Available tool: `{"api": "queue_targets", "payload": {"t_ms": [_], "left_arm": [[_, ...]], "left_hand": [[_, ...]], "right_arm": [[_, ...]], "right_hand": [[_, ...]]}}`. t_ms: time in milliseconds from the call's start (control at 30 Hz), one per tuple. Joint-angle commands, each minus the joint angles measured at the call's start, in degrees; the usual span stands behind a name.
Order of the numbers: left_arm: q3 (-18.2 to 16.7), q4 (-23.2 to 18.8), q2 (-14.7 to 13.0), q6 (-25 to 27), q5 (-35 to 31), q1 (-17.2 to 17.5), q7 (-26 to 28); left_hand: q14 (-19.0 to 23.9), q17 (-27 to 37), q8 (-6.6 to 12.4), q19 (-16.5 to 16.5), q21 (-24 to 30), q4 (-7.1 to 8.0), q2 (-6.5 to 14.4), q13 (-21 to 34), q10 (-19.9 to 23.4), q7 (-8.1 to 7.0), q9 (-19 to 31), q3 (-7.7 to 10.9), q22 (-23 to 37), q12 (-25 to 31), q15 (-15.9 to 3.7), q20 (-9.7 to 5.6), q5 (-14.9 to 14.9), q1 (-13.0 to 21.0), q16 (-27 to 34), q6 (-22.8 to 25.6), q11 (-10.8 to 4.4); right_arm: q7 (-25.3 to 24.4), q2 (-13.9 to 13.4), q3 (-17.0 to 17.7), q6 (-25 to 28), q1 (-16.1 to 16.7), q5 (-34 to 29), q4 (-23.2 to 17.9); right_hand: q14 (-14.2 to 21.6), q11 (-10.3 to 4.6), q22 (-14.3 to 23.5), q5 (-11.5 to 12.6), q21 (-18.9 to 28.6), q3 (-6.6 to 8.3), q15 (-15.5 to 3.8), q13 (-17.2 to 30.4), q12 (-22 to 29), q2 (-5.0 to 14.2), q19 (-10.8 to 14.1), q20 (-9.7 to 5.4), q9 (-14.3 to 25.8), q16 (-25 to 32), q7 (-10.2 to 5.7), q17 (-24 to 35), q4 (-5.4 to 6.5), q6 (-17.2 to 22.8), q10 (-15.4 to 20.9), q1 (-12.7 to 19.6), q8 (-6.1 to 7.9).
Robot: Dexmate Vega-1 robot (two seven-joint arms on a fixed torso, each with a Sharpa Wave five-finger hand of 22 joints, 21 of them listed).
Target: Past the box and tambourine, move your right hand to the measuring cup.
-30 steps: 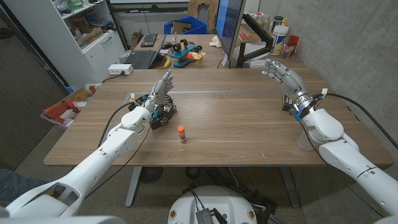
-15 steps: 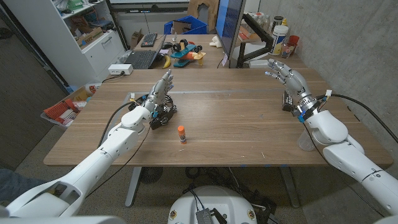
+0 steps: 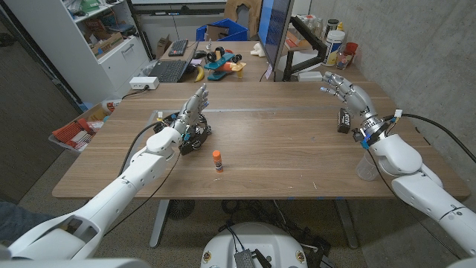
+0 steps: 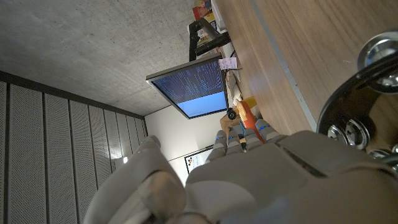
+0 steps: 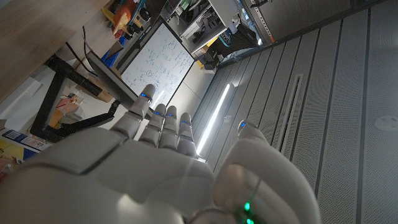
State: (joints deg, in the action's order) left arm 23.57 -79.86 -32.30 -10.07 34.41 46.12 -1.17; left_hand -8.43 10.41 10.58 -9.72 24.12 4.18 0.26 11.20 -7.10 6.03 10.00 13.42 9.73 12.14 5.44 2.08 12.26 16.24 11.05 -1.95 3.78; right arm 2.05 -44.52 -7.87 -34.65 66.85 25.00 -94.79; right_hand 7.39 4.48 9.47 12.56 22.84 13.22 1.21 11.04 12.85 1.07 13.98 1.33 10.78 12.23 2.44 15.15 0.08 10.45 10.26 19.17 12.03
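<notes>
My right hand (image 3: 348, 92) hangs over the table's right side with its fingers spread, holding nothing. A small black box (image 3: 343, 119) stands just below it, near the wrist. A clear measuring cup (image 3: 364, 168) sits near the table's front right edge, partly behind my right forearm. The black tambourine (image 3: 195, 138) with metal jingles lies at centre left, and my left hand (image 3: 195, 105) stands just behind it, fingers straight and holding nothing. The left wrist view shows the tambourine (image 4: 365, 93) beside the left hand (image 4: 249, 180). In the right wrist view the right hand (image 5: 168, 168) is raised with nothing in it.
An orange-capped glue stick (image 3: 217, 159) stands near the table's middle. A monitor on a black arm (image 3: 277, 37) rises behind the table's far edge, with bottles (image 3: 336, 46) to its right. A concrete wall runs along the right side.
My right hand has drifted to the right and slightly toward the table's front edge, uncovering the black box. The left arm has not moved.
</notes>
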Motion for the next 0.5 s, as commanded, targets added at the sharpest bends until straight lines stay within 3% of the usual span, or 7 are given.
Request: {"api": "queue_targets", "payload": {"t_ms": [33,333,367,400,500], "left_arm": [[0.31,0.04,-0.07,0.65,-0.52,-0.32,0.08],[-0.03,-0.06,0.11,0.38,-0.43,-0.38,0.52],[0.01,-0.14,0.02,0.48,-0.52,-0.40,0.55],[0.04,-0.19,-0.07,0.58,-0.56,-0.43,0.50],[0.16,-0.20,-0.18,0.78,-0.76,-0.57,0.50]], "left_hand": [[-0.54,0.15,0.16,-3.42,-0.25,-0.43,0.71,0.14,-0.26,0.24,0.33,0.02,0.15,-0.05,0.05,0.39,-0.13,0.18,-0.02,-0.24,0.19],[-0.24,0.15,0.31,-2.92,-0.48,-0.52,0.78,0.13,-0.01,0.12,0.33,-0.05,0.16,0.06,-0.44,-0.37,-0.15,0.17,0.09,0.16,-0.01],[-0.22,0.15,0.32,-2.89,-0.51,-0.53,0.79,0.13,-0.03,0.10,0.33,-0.06,0.16,0.05,-0.42,-0.42,-0.15,0.17,0.10,0.18,0.01],[-0.22,0.15,0.32,-2.88,-0.53,-0.54,0.79,0.13,0.00,0.11,0.33,-0.06,0.16,0.06,-0.46,-0.43,-0.15,0.17,0.10,0.20,-0.01],[-0.26,0.15,0.33,-2.90,-0.62,-0.55,0.81,0.13,0.09,0.05,0.33,-0.07,0.16,0.10,-0.54,-0.38,-0.16,0.17,0.07,0.22,-0.06]], "right_arm": [[-0.69,-0.90,2.07,-0.89,2.01,-1.30,-0.81],[-1.27,-1.61,3.96,-0.53,4.22,-1.84,-2.12],[-1.49,-1.63,4.27,-0.47,4.59,-1.93,-2.35],[-1.73,-1.63,4.60,-0.35,4.98,-1.97,-2.60],[-2.37,-1.56,5.55,-0.47,5.96,-2.52,-3.05]], "right_hand": [[0.90,-0.62,0.10,0.30,-0.33,0.28,-0.53,0.17,-0.16,0.57,0.78,-0.15,0.22,0.48,-0.44,0.08,0.10,0.53,0.46,-0.27,0.15],[0.97,-2.33,0.11,0.40,-0.82,0.33,-0.85,0.17,-0.24,0.84,1.07,-0.28,0.22,0.41,-1.12,-0.19,0.05,1.64,0.91,-0.43,0.41],[1.06,-1.99,0.11,0.42,-0.93,0.33,-0.92,0.17,-0.25,0.85,1.12,-0.29,0.22,0.42,-1.16,-0.26,0.02,1.71,1.03,-0.45,0.39],[1.23,-0.64,0.12,0.47,-1.18,0.33,-1.19,0.16,-0.27,0.82,1.27,-0.44,0.22,0.41,-0.91,-0.45,-0.12,2.05,1.29,-0.43,0.43],[1.47,-0.43,0.12,0.51,-1.28,0.33,-1.32,0.15,-0.28,0.76,1.76,-0.59,0.22,0.41,-0.21,-0.65,-0.27,2.57,1.58,-0.39,0.53]]}}
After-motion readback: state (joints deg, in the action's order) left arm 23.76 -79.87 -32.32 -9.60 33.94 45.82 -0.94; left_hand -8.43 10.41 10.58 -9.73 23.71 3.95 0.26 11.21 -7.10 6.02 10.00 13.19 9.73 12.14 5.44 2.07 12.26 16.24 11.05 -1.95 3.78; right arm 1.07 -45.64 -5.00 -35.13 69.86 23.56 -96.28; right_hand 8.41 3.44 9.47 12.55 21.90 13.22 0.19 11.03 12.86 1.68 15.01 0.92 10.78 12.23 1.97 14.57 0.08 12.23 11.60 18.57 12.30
